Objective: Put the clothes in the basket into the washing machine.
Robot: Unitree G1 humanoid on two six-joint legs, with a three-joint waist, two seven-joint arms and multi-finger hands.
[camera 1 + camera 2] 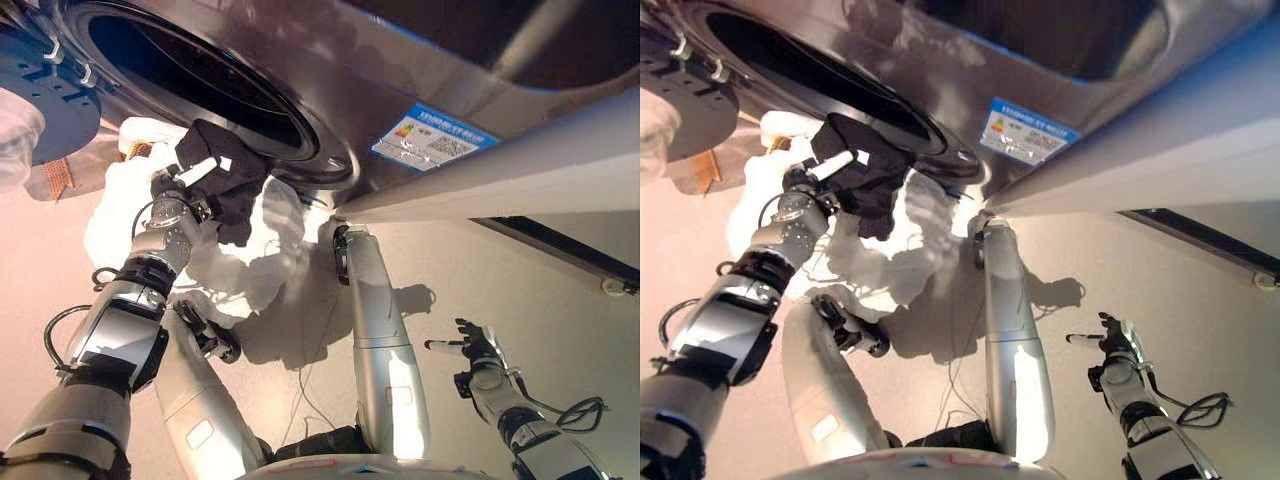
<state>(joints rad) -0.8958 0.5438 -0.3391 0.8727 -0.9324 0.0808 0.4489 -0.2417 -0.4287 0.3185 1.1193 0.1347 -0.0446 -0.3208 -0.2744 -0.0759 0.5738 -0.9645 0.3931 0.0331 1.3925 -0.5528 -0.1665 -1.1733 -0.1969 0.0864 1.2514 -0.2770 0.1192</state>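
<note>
The washing machine's round drum opening [200,85] gapes dark and unblocked, its door [45,95] swung aside to the left. The left hand [185,190] holds a black garment [225,180] right at the opening's lower rim, partly covering that edge. White clothes [240,265] heap just below it. The right hand [475,345] hangs over bare floor [540,290], well apart from everything.

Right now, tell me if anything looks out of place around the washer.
Nothing looks damaged or spilled. The left hand grips a dark garment just below the washing machine's open drum, not yet inside. A white heap, apparently more laundry, lies on the floor beneath. The right hand hangs open, idle.
</note>
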